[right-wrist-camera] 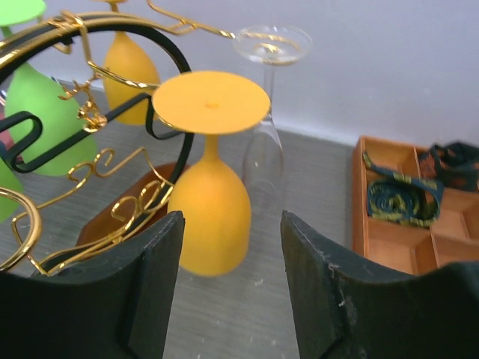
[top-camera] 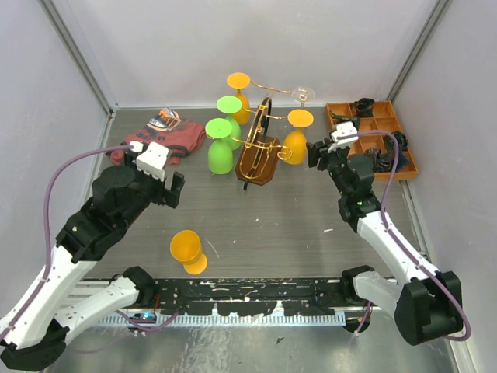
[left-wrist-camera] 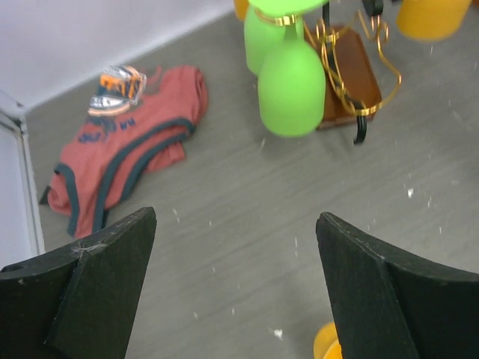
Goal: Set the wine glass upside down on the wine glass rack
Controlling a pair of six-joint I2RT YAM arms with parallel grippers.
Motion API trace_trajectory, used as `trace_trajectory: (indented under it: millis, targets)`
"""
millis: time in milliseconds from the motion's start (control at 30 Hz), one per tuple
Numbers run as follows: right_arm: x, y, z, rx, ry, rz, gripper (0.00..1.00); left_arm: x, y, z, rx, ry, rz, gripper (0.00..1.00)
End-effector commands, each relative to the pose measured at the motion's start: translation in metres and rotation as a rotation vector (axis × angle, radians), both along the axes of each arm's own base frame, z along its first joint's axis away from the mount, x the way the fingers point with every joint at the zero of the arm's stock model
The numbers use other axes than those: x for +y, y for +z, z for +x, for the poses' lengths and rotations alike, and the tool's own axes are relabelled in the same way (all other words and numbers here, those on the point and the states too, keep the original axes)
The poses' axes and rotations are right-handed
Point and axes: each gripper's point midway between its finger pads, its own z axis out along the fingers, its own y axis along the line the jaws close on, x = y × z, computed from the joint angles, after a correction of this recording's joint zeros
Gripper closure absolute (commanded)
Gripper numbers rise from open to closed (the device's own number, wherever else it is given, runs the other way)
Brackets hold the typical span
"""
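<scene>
Top external view | orange wine glass lies loose near desk's near edge | wine glass rack far-centre | left gripper, right gripper both wide, empty | pickup apparently pending; left arm likely must descend onto the glass.

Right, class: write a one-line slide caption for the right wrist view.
Open right gripper faces an upside-down orange wine glass at the gold wire wine glass rack.
</scene>
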Motion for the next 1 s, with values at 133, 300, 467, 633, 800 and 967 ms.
trace_trajectory:
  millis: [133, 300, 467, 633, 800, 967]
  targets:
    - [-0.024, 0.005, -0.030, 0.221, -0.131, 0.083, 0.37, 0.020, -0.065, -0.047, 0.342, -0.024, 0.151, 0.06]
    - [-0.033, 0.018, -0.053, 0.256, -0.165, 0.133, 0.31, 0.024, -0.071, -0.061, 0.407, -0.038, 0.157, 0.06]
    - [-0.032, 0.013, -0.065, 0.349, -0.160, 0.130, 0.30, 0.017, -0.079, -0.066, 0.461, -0.081, 0.172, 0.06]
    - [-0.030, 0.015, -0.071, 0.343, -0.146, 0.139, 0.30, 0.003, -0.091, -0.069, 0.497, -0.237, 0.279, 0.04]
    - [-0.033, 0.019, -0.074, 0.330, -0.153, 0.137, 0.29, -0.006, -0.110, -0.081, 0.539, -0.400, 0.354, 0.04]
    - [-0.037, 0.019, -0.076, 0.326, -0.171, 0.122, 0.30, 0.001, -0.126, -0.103, 0.576, -0.498, 0.410, 0.03]
